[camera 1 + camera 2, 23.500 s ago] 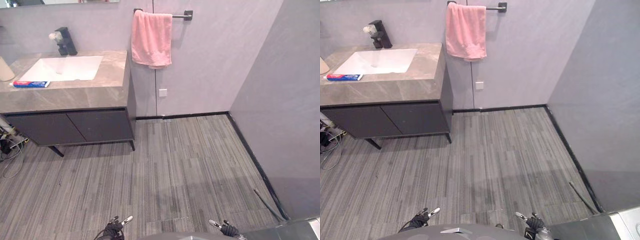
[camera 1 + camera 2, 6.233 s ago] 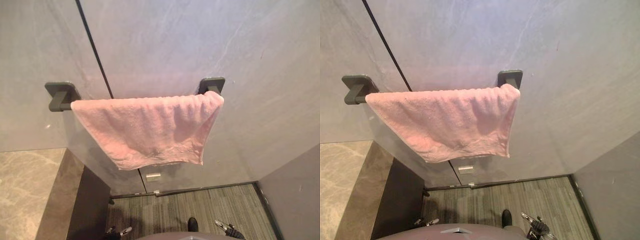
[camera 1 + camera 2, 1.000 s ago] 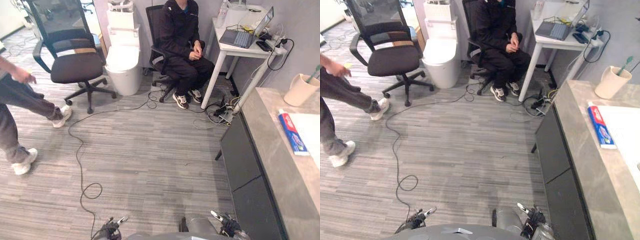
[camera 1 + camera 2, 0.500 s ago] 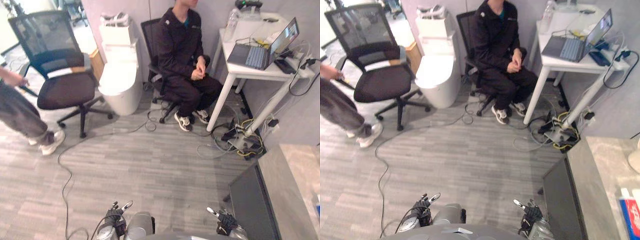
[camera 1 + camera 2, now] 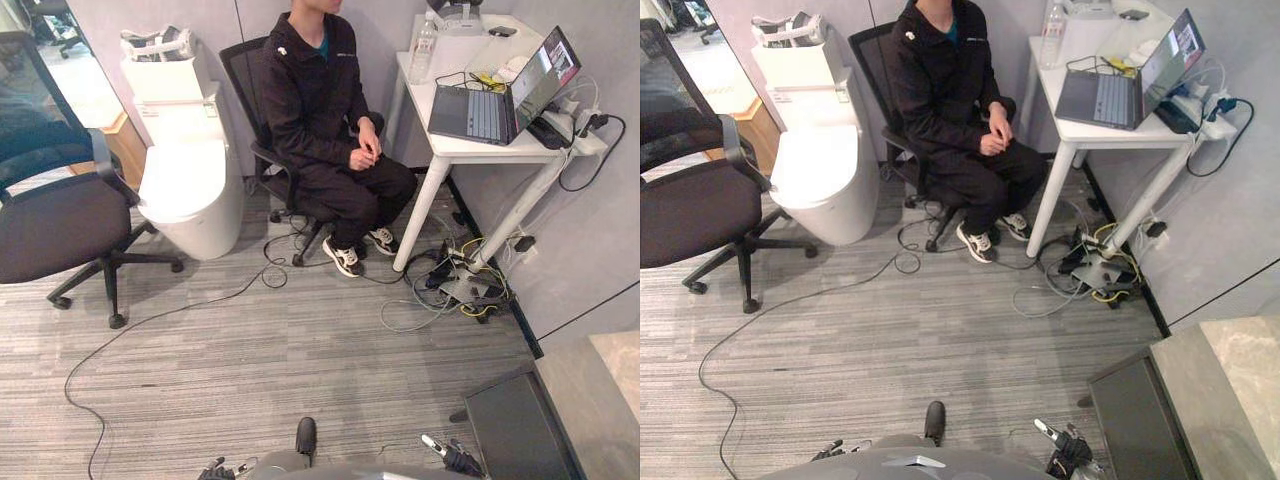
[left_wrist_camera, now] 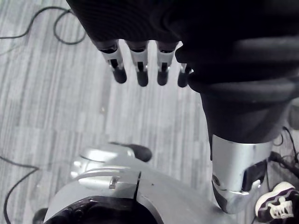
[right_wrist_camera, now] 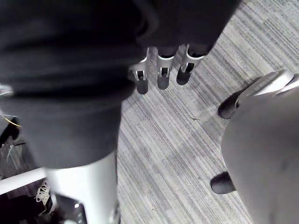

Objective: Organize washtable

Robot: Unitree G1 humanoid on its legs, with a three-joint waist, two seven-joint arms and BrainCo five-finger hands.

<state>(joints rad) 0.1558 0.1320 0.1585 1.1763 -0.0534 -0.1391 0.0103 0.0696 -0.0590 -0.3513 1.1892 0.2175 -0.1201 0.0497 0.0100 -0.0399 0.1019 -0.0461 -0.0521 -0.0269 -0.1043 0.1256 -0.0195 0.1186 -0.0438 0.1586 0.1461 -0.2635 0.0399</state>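
Note:
A corner of the washtable's grey marble top (image 5: 612, 388) sits at the lower right, above its dark cabinet (image 5: 515, 425). No toiletries lie on the visible part. My left hand (image 6: 140, 70) hangs low over the striped floor with straight fingers and holds nothing; its tips peek in at the bottom edge (image 5: 832, 448). My right hand (image 7: 161, 77) also hangs beside my body, fingers straight and empty, close to the cabinet's near corner (image 5: 1065, 448).
A person (image 5: 325, 130) sits on a black chair ahead. To the right stands a white desk (image 5: 470, 145) with a laptop (image 5: 495, 100) and a bottle (image 5: 422, 45). A toilet (image 5: 185, 180) and an office chair (image 5: 55, 225) stand left. Cables (image 5: 450, 290) lie tangled under the desk.
The whole picture has shifted as the camera turned: the seated person and the desk are closer and more central, and the counter has slid to the lower right corner. Both hands still hang low.

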